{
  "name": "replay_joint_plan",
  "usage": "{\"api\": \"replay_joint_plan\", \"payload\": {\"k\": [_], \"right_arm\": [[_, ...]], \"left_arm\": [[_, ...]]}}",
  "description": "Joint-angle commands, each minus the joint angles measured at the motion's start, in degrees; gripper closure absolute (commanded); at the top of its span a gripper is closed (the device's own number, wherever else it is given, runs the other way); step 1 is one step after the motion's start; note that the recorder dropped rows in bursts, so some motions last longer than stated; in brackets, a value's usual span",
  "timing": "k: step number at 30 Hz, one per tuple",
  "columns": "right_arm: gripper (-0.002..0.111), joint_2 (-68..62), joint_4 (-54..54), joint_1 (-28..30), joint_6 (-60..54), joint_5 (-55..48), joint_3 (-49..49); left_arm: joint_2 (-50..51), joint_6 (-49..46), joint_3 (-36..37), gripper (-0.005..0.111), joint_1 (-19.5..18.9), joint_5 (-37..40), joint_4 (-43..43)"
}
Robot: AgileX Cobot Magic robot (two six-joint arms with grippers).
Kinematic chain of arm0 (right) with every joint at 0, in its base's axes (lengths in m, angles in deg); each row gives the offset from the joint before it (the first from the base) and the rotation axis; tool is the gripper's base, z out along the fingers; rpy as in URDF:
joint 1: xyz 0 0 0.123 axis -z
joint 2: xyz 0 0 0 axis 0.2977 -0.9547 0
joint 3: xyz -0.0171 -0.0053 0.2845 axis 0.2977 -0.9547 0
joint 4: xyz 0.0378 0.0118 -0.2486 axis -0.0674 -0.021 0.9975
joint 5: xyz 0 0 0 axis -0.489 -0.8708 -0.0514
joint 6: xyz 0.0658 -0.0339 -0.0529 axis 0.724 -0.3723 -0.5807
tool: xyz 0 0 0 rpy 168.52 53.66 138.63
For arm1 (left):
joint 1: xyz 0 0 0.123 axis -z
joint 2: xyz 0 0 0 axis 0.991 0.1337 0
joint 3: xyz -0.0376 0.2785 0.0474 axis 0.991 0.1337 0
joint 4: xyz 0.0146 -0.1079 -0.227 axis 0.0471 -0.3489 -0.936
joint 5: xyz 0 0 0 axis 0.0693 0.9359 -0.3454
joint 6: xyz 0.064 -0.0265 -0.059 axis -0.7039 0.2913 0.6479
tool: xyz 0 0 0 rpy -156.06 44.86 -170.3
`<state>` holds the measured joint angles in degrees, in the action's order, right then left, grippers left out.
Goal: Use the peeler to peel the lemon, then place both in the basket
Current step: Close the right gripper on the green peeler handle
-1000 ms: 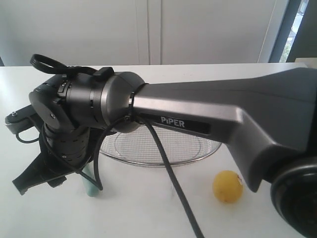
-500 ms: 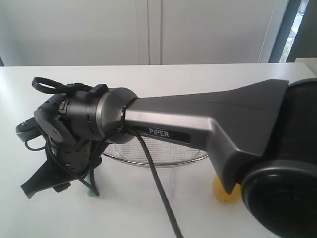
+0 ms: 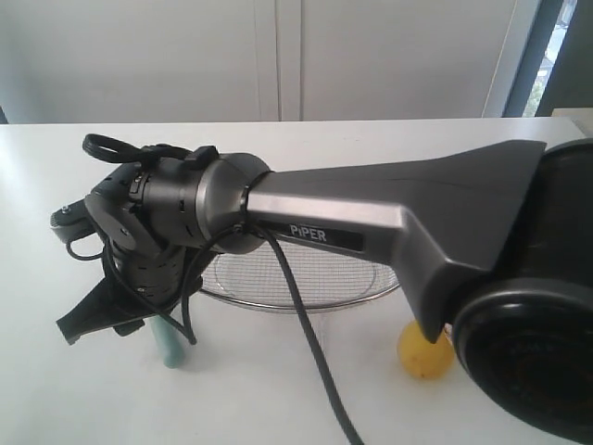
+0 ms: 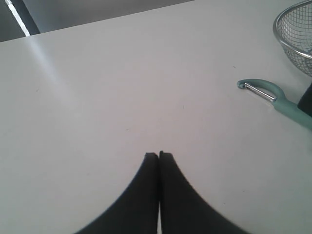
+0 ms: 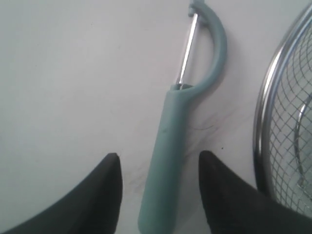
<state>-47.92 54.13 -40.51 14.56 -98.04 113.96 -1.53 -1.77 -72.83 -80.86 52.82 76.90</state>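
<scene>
The teal-handled peeler (image 5: 173,146) lies flat on the white table beside the basket (image 5: 265,112). My right gripper (image 5: 158,158) is open and hangs over it, one finger on each side of the handle, not touching it. In the exterior view the right arm (image 3: 371,213) reaches across to the left, and only the end of the peeler (image 3: 170,348) shows below the wrist. The lemon (image 3: 422,352) sits on the table right of the basket (image 3: 296,287), partly behind the arm. My left gripper (image 4: 159,155) is shut and empty over bare table, with the peeler (image 4: 273,97) off to one side.
The wire mesh basket (image 4: 292,29) holds nothing that I can see. A black cable (image 3: 306,334) trails from the right wrist down across the table. The arm's large dark joint (image 3: 528,362) fills the lower right of the exterior view.
The right arm's wrist dipped, then shifted a little to the right over the peeler. Its big near joint swung into view and now covers part of the lemon. Both grippers kept their state.
</scene>
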Motion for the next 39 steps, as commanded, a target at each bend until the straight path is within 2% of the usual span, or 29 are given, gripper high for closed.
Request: {"api": "replay_joint_plan", "payload": {"k": [1, 39], "right_arm": [[0.061, -0.2, 0.4, 0.3, 0.5, 0.4, 0.2], [0.061, -4.4, -0.1, 0.7, 0.5, 2.8, 0.2]], "left_arm": [[-0.3, 0.3, 0.2, 0.106, -0.1, 0.1, -0.5], [-0.3, 0.3, 0.2, 0.106, -0.1, 0.1, -0.5]]}}
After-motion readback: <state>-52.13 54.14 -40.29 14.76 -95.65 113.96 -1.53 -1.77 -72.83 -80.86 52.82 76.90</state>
